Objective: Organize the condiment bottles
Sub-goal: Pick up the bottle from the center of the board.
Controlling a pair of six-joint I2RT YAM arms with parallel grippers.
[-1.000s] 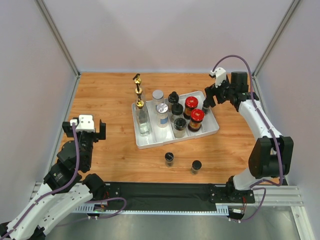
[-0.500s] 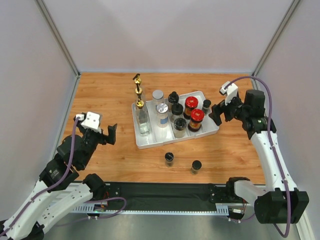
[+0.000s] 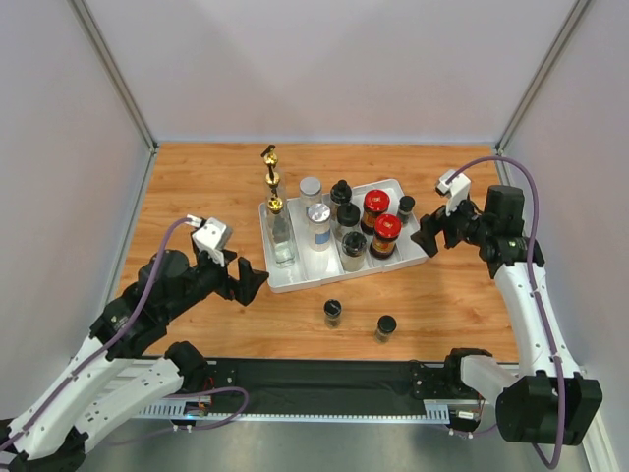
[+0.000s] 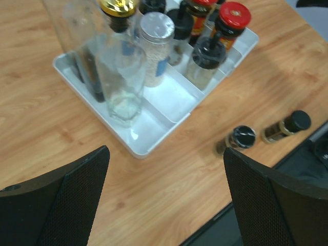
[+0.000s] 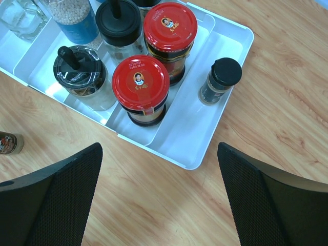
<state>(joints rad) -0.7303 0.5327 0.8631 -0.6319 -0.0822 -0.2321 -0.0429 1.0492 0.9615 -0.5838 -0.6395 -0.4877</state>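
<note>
Partly cropped: rear tall bottle.

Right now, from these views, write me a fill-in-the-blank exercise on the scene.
The white divided tray holds ____ red-lidded jars. Outside it, on the wooden table, sit two small spice jars with ____ caps. The left gripper and right gripper are both ____, holding nothing.
Missing words: two, black, open.

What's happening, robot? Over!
Left gripper, right gripper open, empty. Two spice jars on table, outside tray. Nothing blocking them.
</note>
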